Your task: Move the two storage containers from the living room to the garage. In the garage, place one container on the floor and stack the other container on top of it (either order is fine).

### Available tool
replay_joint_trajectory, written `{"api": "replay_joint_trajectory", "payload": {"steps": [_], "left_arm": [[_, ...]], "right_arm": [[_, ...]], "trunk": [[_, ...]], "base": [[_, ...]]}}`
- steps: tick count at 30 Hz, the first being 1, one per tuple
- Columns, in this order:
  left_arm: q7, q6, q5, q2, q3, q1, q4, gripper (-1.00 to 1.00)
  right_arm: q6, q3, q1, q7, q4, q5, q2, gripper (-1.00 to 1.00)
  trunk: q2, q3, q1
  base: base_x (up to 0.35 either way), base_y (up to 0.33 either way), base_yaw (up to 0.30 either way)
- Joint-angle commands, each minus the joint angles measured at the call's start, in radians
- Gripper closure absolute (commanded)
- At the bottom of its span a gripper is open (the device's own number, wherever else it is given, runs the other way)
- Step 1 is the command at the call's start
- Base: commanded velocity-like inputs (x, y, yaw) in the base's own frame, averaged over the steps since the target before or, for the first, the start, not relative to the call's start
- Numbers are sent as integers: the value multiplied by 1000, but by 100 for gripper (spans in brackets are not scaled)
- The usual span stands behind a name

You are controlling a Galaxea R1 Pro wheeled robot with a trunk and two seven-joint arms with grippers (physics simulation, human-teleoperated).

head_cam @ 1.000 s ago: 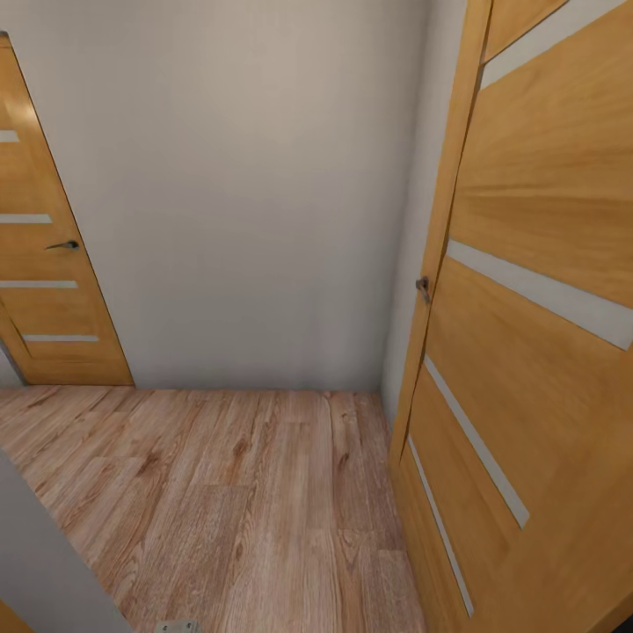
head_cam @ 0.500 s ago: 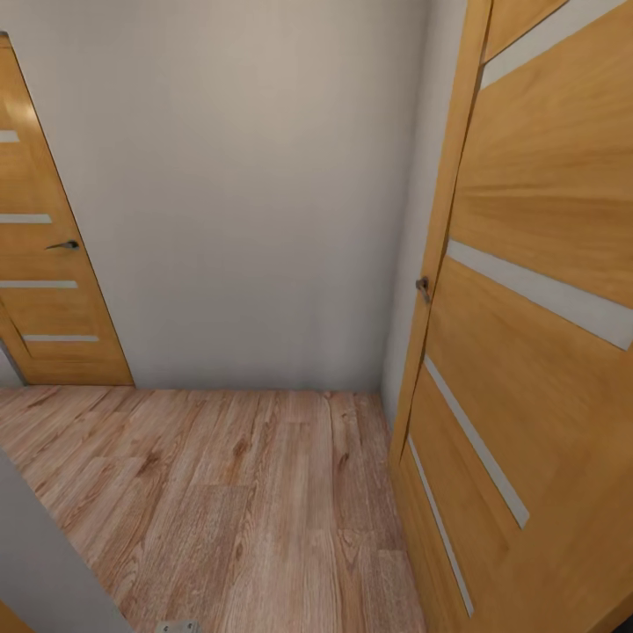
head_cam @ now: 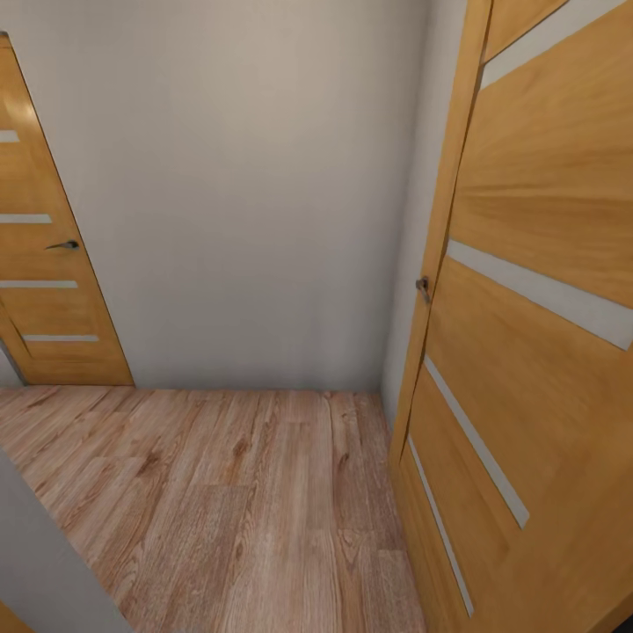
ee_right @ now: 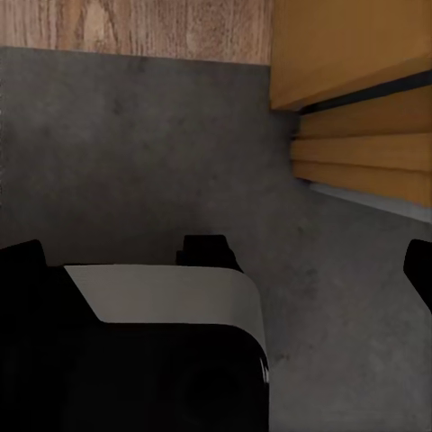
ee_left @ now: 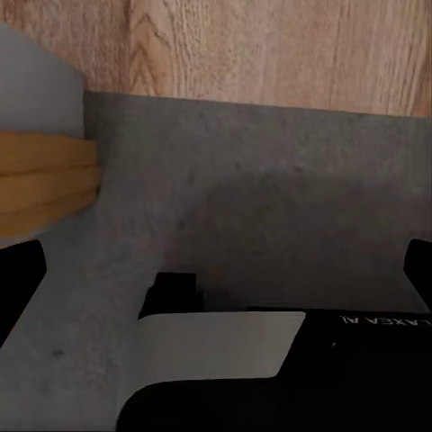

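The two storage containers are out of view. My left gripper (ee_left: 225,279) is open, its black fingertips (ee_left: 18,283) wide apart at the picture's edges with nothing between them. Below it lies the dark grey concrete floor (ee_left: 270,180), which meets light wood planks (ee_left: 270,45) at a straight line. My right gripper (ee_right: 220,265) is open and empty too, above the same concrete floor (ee_right: 135,144). Part of my own grey and black body (ee_left: 216,351) shows under both wrists.
Ahead is a short passage with a wood plank floor (head_cam: 246,492) ending at a plain grey-white wall (head_cam: 246,193). An open honey-coloured door (head_cam: 545,352) stands close on the right. A shut door (head_cam: 44,264) is at the far left. A wall corner (head_cam: 35,554) juts in at lower left.
A small grey part at the bottom edge of the head view has slipped out of the picture. Nothing else has visibly changed.
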Motion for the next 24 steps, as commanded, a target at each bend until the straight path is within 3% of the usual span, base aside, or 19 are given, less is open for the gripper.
{"api": "replay_joint_trajectory", "payload": {"steps": [1, 4, 15, 24], "left_arm": [[2, 0, 7, -4, 0, 5, 0, -100], [2, -2, 8, -17, 0, 33, 0, -100], [3, -4, 16, -21, 0, 109, 0, -100], [3, -32, 18, -23, 2, 134, 0, -100]], "right_arm": [[-6, 8, -1, 0, 3, -10, 1, -100], [-6, 9, -1, 0, 3, -10, 2, -100], [-4, 10, -1, 0, 3, -9, 4, -100], [-4, 10, -1, 0, 3, -9, 5, -100]], "trunk": [[-1, -1, 0], [-1, -1, 0], [-1, -1, 0], [-1, -1, 0]], "base": [[0, 0, 0], [0, 0, 0], [0, 0, 0], [19, 0, 0]]}}
